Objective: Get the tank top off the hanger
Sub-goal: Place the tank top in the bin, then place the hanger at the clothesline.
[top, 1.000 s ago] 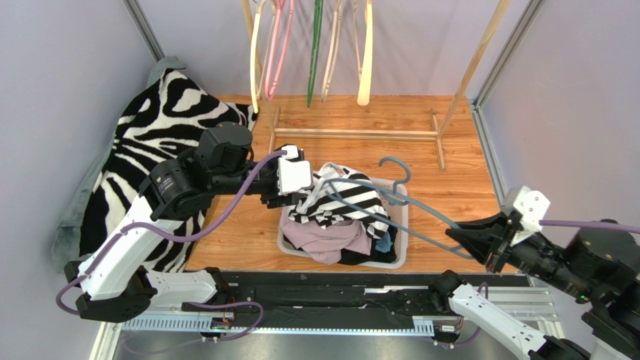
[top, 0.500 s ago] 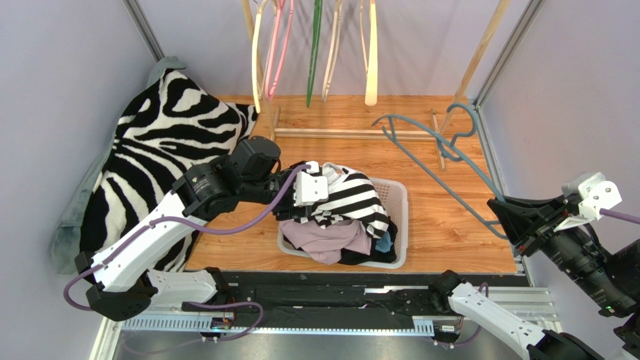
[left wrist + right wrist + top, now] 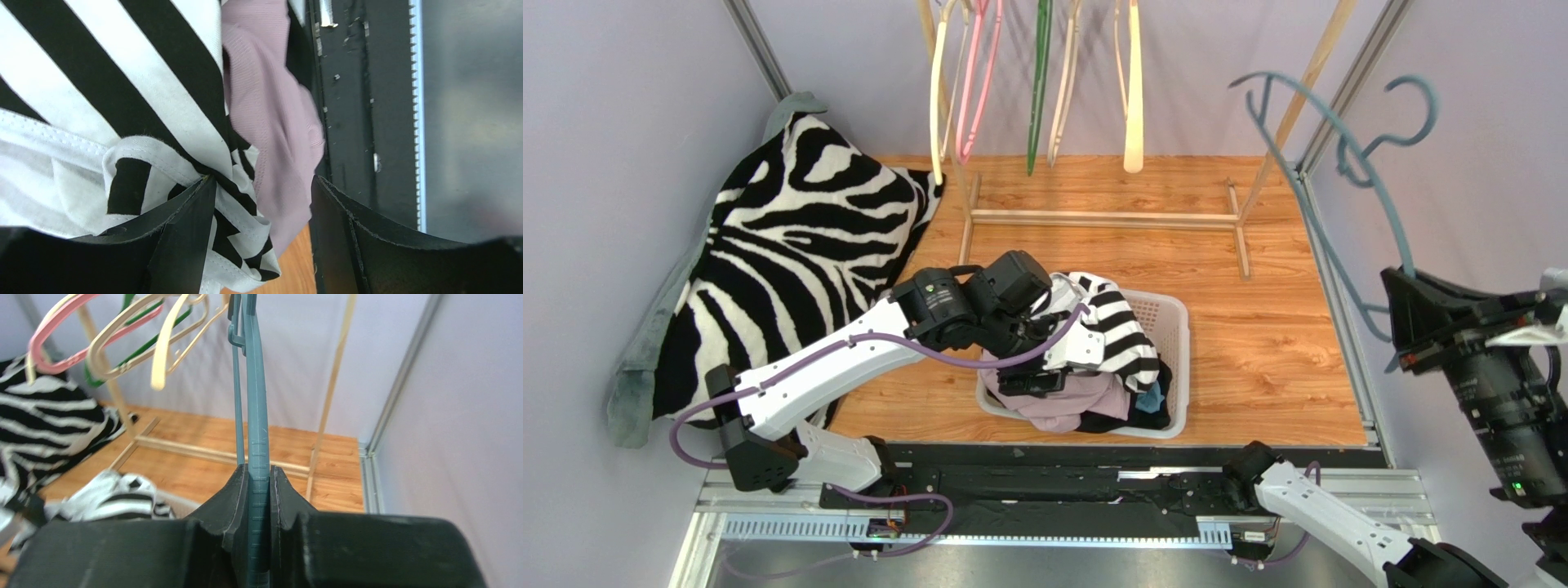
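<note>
Purple-grey walls close in a wooden desk (image 3: 1271, 306), and near its middle sits a white laundry basket (image 3: 1182, 331). On top of the basket's heap lies the tank top (image 3: 1112, 328), black-and-white striped, crumpled, and already free of the hanger (image 3: 256, 416). It looks light and limp, soft cotton that would sag wherever it is not supported. I'd judge the stitched hem or a bunched strap the surest place to pinch, taking a thick fold rather than a single layer.

At the basket's near-left side the left hand (image 3: 263, 184) is down in the pile with its fingers spread. Striped cloth lies against one finger, and a pink garment (image 3: 270, 110) shows through the gap. Well to the right of the basket and high above it, the right hand (image 3: 259, 471) is pressed tight on the bare blue-grey hanger, which looks thin and stiff.

Left of the basket a zebra-print cloth (image 3: 793, 233) is draped. Behind the basket, coloured hangers (image 3: 1038, 86) dangle from a wooden rack.
</note>
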